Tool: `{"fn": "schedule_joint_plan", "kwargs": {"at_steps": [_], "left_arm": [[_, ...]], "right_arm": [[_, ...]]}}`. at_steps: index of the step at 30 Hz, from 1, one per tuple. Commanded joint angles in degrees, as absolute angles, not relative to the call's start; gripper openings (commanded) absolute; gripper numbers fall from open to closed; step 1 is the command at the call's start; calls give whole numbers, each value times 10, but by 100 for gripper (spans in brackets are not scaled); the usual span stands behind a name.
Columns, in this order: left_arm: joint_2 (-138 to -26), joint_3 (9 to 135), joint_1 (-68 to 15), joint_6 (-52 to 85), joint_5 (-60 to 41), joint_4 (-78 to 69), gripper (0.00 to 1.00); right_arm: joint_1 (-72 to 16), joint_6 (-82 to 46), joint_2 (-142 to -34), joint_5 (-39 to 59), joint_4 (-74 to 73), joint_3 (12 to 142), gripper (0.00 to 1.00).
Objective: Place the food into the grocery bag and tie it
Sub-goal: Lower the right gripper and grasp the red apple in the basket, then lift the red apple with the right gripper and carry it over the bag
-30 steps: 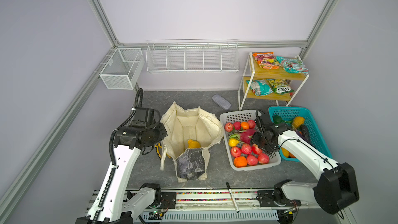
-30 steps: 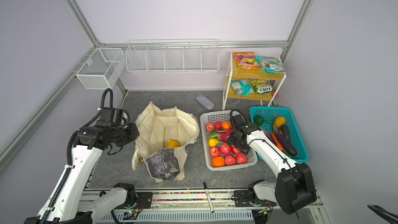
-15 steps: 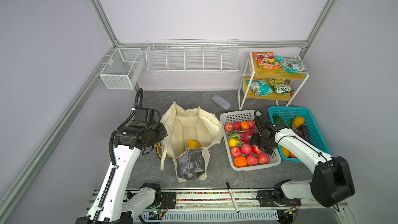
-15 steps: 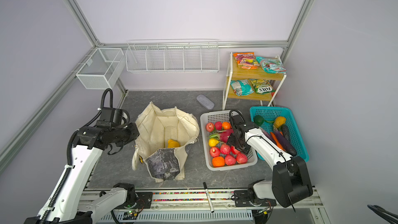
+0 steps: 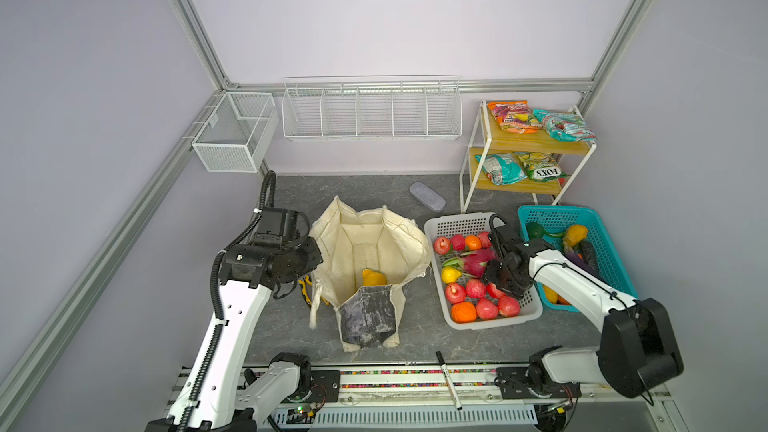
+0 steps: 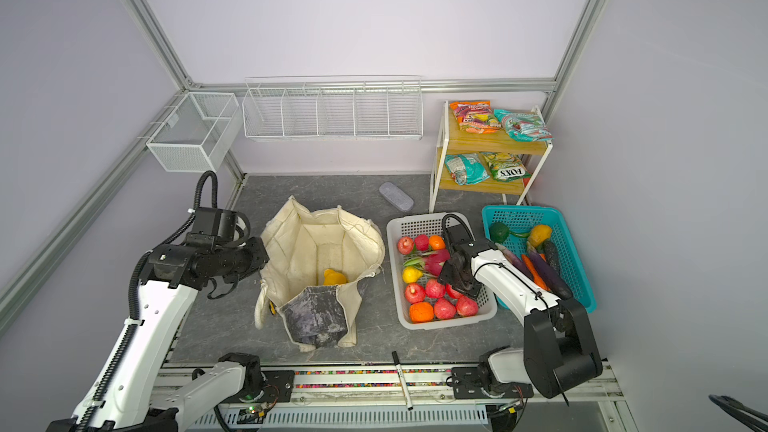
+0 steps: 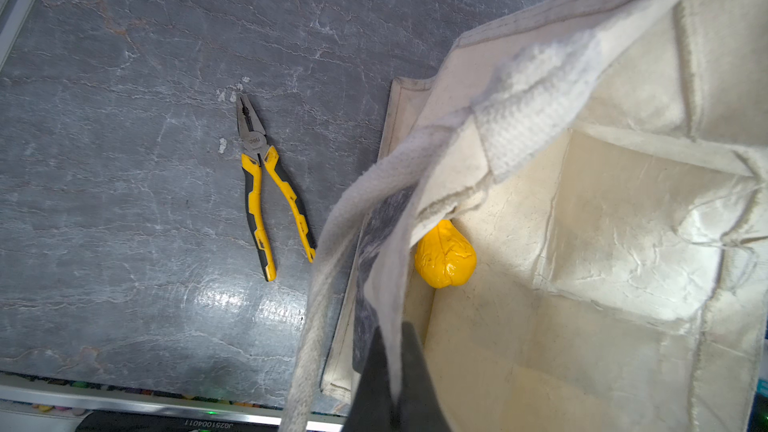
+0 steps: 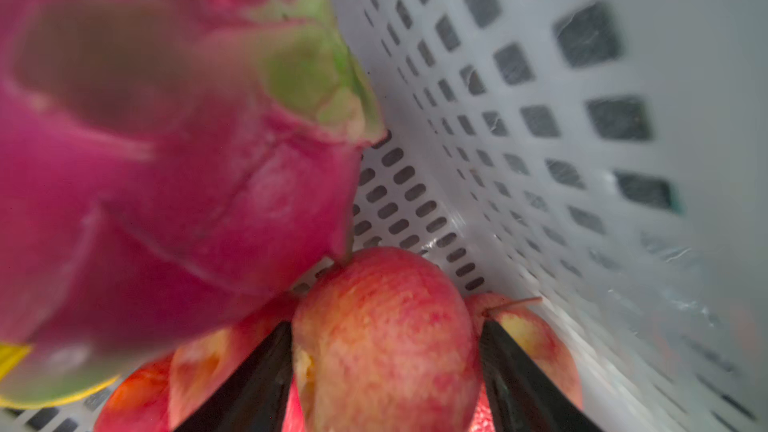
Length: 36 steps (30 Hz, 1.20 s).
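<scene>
Left wrist view: left fingers (image 7: 372, 388) clenched on rim of grocery bag (image 7: 623, 243), open on the worktop (image 7: 124, 160), one yellow-orange toy fruit (image 7: 445, 255) inside. Right wrist view: right fingers (image 8: 249, 384) flank a red apple (image 8: 386, 338) in the white basket (image 8: 540, 118); grip unclear. In a top view, shelf packet (image 5: 540, 168) reads "FOX'S".

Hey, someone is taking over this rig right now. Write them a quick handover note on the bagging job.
Left gripper: shut on the grocery bag rim, holding the mouth open.
Right gripper: open, jaws either side of a red apple in the white basket; apple not lifted.
Things: the bag stands on the table between the arms. The dragon fruit, other apples and oranges are in the white basket, vegetables in the teal basket, and snack packets on the shelf.
Done: one yellow fruit lies in the bag.
Left: bag the remaining food, then tie the bag.
</scene>
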<state>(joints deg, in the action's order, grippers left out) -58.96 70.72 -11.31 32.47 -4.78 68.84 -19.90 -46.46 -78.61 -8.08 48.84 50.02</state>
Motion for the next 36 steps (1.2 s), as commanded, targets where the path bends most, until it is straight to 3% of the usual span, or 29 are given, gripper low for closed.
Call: {"fn": "schedule_joint_plan", "kwargs": {"at_steps": [1,8,23,30,36], "left_arm": [[-582,701,-115,326,-48,693,0],[-579,701,-115,325,-47,694,0],[-583,697,-115,325,-48,690,0],[-593,698,-115,324,-52,681,0],[-607,699,-115,322,-58,671,0]], "right_arm": [[-195,-462,-793,-84,497,488,70],[-195,-459,-791,-84,498,495,62],[-195,-457,-771,-80,544,558,56],[-205,-457,-731,-74,636,666,56],[-239,-443,-705,-38,632,808,56]]}}
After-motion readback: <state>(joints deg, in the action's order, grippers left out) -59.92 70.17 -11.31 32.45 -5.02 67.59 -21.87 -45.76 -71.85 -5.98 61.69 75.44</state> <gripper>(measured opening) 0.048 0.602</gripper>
